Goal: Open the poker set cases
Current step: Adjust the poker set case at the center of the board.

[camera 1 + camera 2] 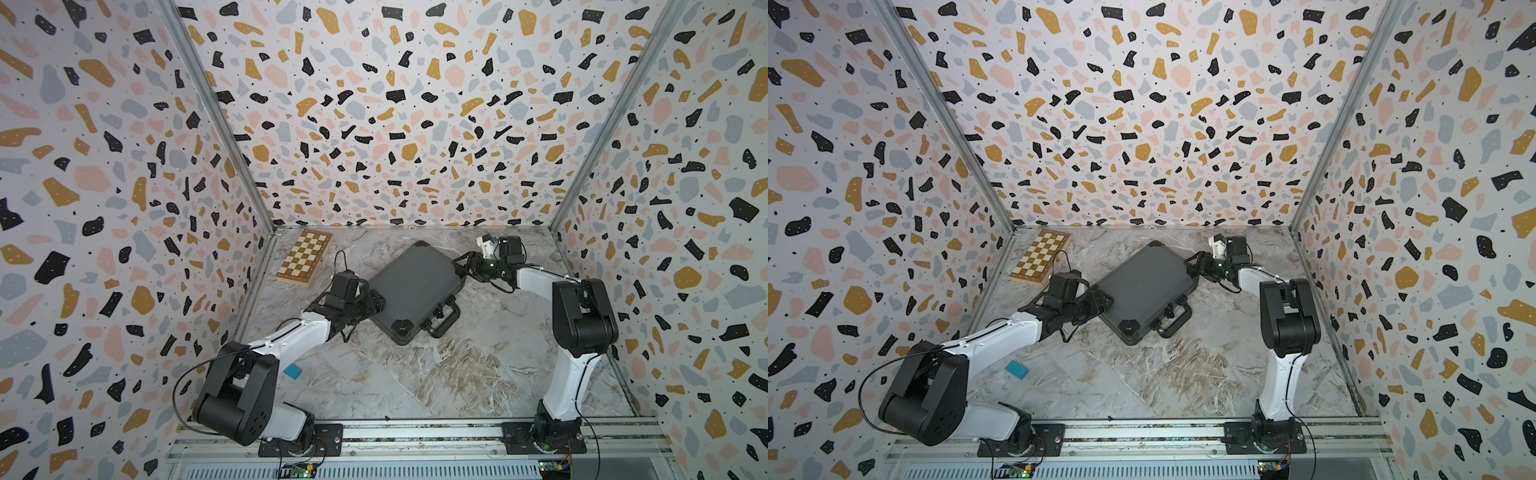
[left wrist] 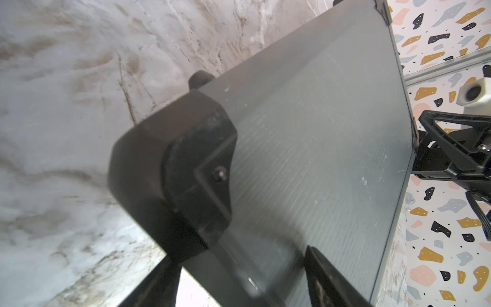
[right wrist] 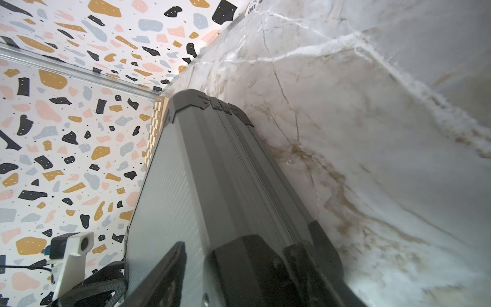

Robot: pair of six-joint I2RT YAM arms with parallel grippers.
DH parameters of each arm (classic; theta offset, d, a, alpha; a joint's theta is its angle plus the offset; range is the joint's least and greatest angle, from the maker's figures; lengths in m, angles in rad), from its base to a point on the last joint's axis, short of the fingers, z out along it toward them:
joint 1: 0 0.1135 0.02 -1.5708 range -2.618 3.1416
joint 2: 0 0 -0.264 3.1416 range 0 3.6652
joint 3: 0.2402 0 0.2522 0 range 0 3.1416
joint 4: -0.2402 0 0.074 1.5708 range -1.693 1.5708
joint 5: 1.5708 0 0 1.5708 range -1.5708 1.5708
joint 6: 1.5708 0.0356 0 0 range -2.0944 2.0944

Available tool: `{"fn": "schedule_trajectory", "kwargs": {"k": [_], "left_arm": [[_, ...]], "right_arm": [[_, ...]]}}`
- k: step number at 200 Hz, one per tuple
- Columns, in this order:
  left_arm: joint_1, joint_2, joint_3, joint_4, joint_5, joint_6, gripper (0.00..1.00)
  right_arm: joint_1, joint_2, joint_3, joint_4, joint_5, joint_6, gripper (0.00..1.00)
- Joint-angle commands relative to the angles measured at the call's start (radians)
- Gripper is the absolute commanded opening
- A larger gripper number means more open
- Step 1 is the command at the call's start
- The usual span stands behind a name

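Observation:
The poker set case (image 1: 415, 286) (image 1: 1142, 286), dark grey with black corner caps, lies shut and diagonal on the marble table, its black handle (image 1: 444, 320) toward the front. My left gripper (image 1: 376, 301) (image 2: 239, 256) straddles the case's left corner, open. One finger rests over the lid (image 2: 318, 133), and a bright gap shows between the other and the case. My right gripper (image 1: 463, 266) (image 3: 249, 234) clamps the opposite corner, one finger on the lid and one against the black corner cap (image 3: 265, 265).
A tan checkered chessboard box (image 1: 305, 257) (image 1: 1040, 257) lies at the back left near the wall. A small blue block (image 1: 1016, 369) sits on the table beside my left arm. Patterned walls close in the back and both sides.

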Motion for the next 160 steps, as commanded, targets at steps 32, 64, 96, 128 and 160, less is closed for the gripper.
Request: {"fn": "schedule_trajectory", "kwargs": {"k": [32, 64, 96, 128, 160], "left_arm": [[0.0, 0.215, 0.132, 0.139, 0.089, -0.001, 0.69], [0.002, 0.326, 0.259, 0.113, 0.133, 0.011, 0.66], [0.002, 0.443, 0.417, 0.066, 0.183, 0.032, 0.64], [0.006, 0.542, 0.582, 0.001, 0.232, 0.051, 0.64], [0.018, 0.584, 0.666, -0.028, 0.285, 0.045, 0.64]], "right_arm": [[0.045, -0.056, -0.068, 0.066, -0.07, 0.013, 0.68], [0.072, -0.088, -0.121, 0.09, -0.072, 0.018, 0.67], [0.105, -0.146, -0.204, 0.163, -0.058, 0.065, 0.67], [0.14, -0.201, -0.26, 0.192, -0.034, 0.085, 0.67], [0.15, -0.226, -0.288, 0.176, -0.009, 0.08, 0.67]]}}
